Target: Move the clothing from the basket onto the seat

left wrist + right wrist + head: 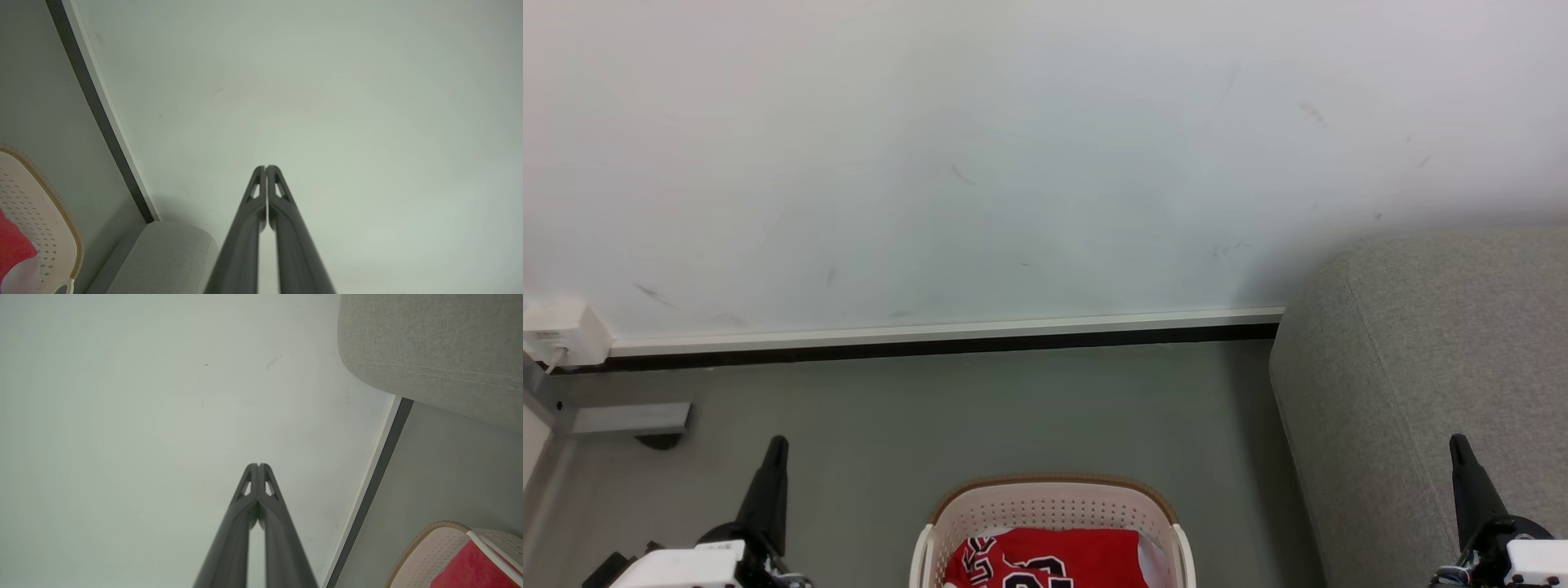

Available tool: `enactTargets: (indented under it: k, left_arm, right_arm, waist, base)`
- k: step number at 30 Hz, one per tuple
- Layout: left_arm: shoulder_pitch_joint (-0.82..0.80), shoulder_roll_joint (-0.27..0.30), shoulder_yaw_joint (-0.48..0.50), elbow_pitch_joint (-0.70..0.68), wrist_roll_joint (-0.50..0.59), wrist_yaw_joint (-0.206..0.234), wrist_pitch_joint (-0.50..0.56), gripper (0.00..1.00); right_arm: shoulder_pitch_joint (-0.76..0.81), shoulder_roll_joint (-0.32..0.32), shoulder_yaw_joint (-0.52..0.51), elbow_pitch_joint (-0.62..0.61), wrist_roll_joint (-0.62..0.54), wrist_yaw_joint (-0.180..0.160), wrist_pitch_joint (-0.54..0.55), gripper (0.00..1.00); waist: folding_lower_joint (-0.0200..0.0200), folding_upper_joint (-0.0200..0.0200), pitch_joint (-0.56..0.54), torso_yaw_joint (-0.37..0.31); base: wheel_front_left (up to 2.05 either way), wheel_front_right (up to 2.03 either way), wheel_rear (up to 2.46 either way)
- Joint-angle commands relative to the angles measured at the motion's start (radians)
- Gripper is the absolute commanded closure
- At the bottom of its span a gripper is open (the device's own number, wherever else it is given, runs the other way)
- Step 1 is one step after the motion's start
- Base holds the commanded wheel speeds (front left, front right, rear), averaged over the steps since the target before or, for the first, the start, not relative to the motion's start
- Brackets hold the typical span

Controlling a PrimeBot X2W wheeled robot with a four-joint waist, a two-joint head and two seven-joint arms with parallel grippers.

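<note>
Both grippers are sitting pressed shut and empty, the left gripper (777, 447) at the lower left of the head view and the right gripper (1459, 447) at the lower right, each pointing up the frame. The clothing (1054, 559) is lying in the basket (1054, 506) at the bottom centre, between them and below their tips, nearer the left one. The seat (1429, 367) is rising along the right side behind the right gripper, so the next move is likely calling for a reach down and inward.

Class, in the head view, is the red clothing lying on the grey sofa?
No: the red clothing lies inside the basket, standing on the floor beside the grey sofa.
</note>
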Motion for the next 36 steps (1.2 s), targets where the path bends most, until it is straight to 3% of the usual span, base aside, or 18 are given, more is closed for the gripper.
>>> enactTargets:
  k: [1,36]
  left_arm:
    - [-0.007,0.002,0.0,-0.003,-0.015,-0.004,0.003,1.0]
    - [0.0,0.0,0.0,0.0,0.0,0.0,0.0,1.0]
  right_arm:
    - [-0.012,-0.006,-0.003,-0.004,0.001,-0.002,0.002,1.0]
    - [0.0,0.0,0.0,0.0,0.0,0.0,0.0,1.0]
  waist:
    - [0.0,0.0,0.0,0.0]
    - [0.0,0.0,0.0,0.0]
  base:
    - [0.0,0.0,0.0]
    - [0.0,0.0,0.0]
